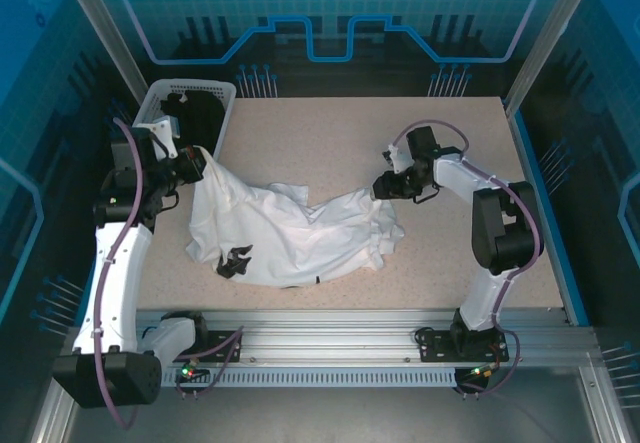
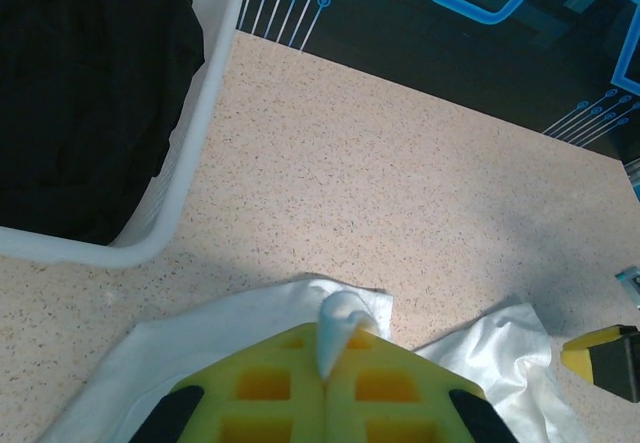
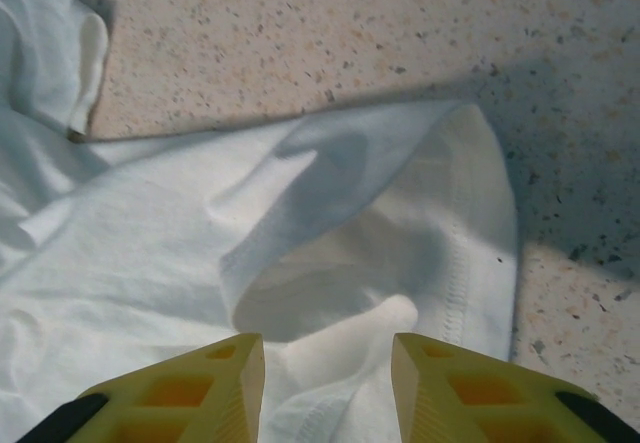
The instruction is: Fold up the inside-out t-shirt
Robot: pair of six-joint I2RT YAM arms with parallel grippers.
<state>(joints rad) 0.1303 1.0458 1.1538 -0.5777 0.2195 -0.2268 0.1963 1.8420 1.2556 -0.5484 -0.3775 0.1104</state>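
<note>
My left claw (image 2: 326,368) is clamped on a tuft of the wrinkled white cloth t-shirt (image 1: 290,233), which sprawls on the speckled surface (image 1: 400,133) from there to my right claw (image 3: 328,378), its jaws apart over the stitched hem (image 3: 460,283). Light, limp stuff; I'd take it by seams. The left wrist view confirms the pinch; overhead gives the whole sprawl.
</note>
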